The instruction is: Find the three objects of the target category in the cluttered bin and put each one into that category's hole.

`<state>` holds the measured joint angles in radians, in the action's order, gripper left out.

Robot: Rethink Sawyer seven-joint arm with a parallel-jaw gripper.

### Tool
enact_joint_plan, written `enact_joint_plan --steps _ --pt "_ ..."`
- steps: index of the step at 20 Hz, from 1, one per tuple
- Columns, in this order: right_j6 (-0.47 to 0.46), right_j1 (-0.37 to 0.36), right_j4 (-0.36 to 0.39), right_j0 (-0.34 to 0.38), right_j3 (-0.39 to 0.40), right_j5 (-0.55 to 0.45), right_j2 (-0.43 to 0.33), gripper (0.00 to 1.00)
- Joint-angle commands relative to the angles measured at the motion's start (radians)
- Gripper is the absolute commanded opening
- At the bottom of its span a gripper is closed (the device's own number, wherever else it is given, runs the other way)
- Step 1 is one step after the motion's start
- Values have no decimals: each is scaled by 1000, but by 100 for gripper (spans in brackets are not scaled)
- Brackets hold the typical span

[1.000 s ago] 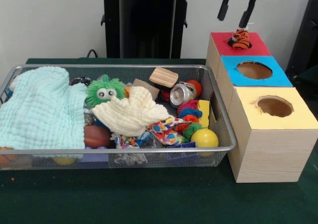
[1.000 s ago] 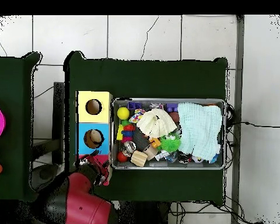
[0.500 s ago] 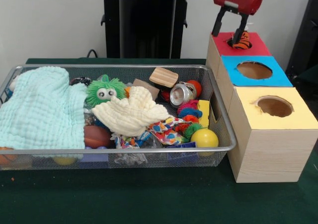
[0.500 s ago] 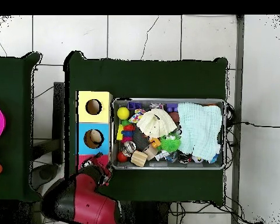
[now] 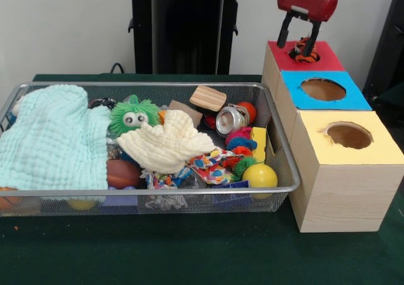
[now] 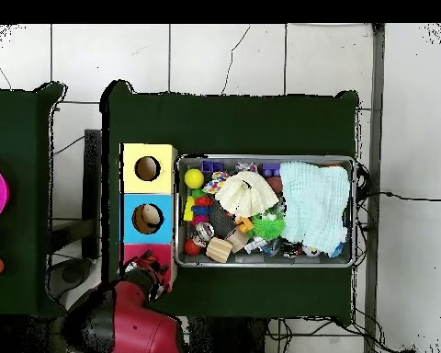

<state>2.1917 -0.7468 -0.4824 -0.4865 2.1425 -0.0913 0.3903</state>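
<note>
The orange plush toy with black stripes (image 5: 306, 51) sits in the red-surround hole (image 5: 297, 59) of the far wooden box, part of it still above the rim. My gripper (image 5: 298, 42) hangs just above the toy, open, with one finger on each side of it and not gripping it. In the overhead view my gripper (image 6: 149, 272) and red arm cover most of the red box top (image 6: 132, 248). The wire mesh bin (image 5: 158, 191) is full of clutter; no other plush animal shows in it.
Blue-surround hole (image 5: 323, 89) and yellow-surround hole (image 5: 348, 135) lie nearer the camera. In the bin are a mint cloth (image 5: 53, 139), a cream cloth (image 5: 167, 143), a green spiky ball with eyes (image 5: 134, 114), a wooden block (image 5: 207, 98), a metal can (image 5: 230, 119) and a yellow ball (image 5: 259, 175).
My gripper has come down from a little above the red box to just over the hole, shifting slightly left and then back right. The striped toy has stayed in the hole.
</note>
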Motion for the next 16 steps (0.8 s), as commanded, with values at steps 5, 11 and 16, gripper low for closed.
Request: enact_joint_plan --steps 5,11,16 --pt "138 -71 29 5 41 -93 -63 100" --pt "144 -36 37 45 65 4 -118 100" --pt "145 -34 43 41 73 17 -123 100"
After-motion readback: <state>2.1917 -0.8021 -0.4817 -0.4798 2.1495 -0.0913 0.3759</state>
